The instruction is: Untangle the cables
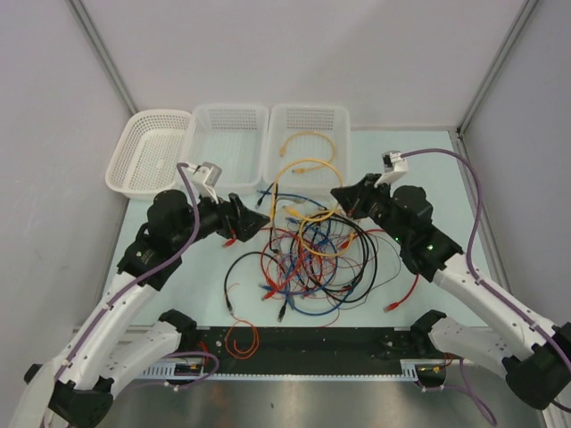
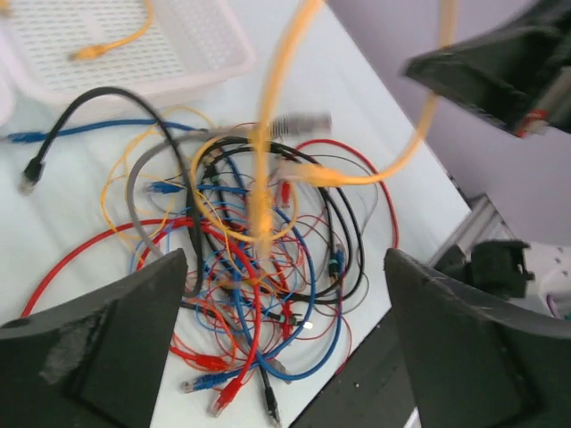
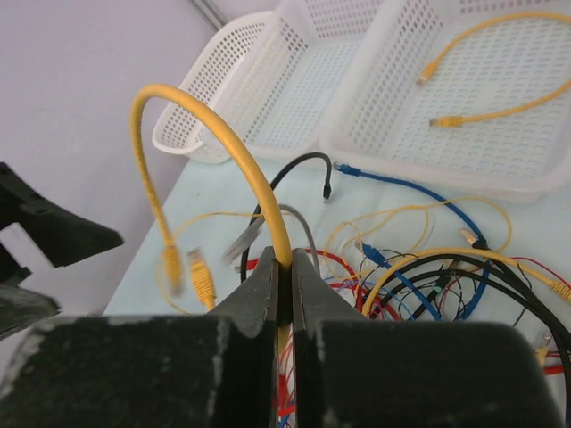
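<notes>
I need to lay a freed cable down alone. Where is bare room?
The left basket and middle basket are empty. A bare table strip lies between the left arm and the tangle. Crowded: the table's middle under the tangle, and the right basket, which holds a yellow cable.

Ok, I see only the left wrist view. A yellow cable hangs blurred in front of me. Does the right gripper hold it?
Observer: Yes. The right wrist view shows the right gripper shut on the yellow cable, which arches up out of it.
Operator: How many baskets stand behind the tangle? I see only one whole.
Observer: Three in a row, by the top view: left basket, middle basket, right basket.
Operator: And where is my gripper?
Observer: The left gripper is at the left edge of the tangle, facing the right gripper across it.
</notes>
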`<state>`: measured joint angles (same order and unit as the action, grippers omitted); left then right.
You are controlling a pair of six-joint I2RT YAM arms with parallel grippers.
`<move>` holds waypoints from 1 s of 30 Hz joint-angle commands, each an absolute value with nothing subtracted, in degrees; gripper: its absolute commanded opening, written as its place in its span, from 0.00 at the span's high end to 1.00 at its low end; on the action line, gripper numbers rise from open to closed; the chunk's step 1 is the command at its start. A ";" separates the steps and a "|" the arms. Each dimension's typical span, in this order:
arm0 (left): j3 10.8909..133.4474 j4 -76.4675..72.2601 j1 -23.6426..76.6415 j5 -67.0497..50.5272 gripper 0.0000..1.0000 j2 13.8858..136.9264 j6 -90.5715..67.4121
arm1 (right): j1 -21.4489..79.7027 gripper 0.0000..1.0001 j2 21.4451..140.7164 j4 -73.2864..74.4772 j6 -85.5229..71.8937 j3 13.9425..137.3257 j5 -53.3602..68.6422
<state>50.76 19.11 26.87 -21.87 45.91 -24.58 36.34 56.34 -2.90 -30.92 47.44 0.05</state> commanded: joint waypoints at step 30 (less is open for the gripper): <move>40.78 22.94 26.98 -5.10 0.04 47.29 -30.76 | 24.00 1.00 74.52 2.39 -29.09 66.52 -4.83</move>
<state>41.67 24.49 26.87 -5.69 47.48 -30.00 25.17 69.91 7.97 -27.64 61.67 -4.21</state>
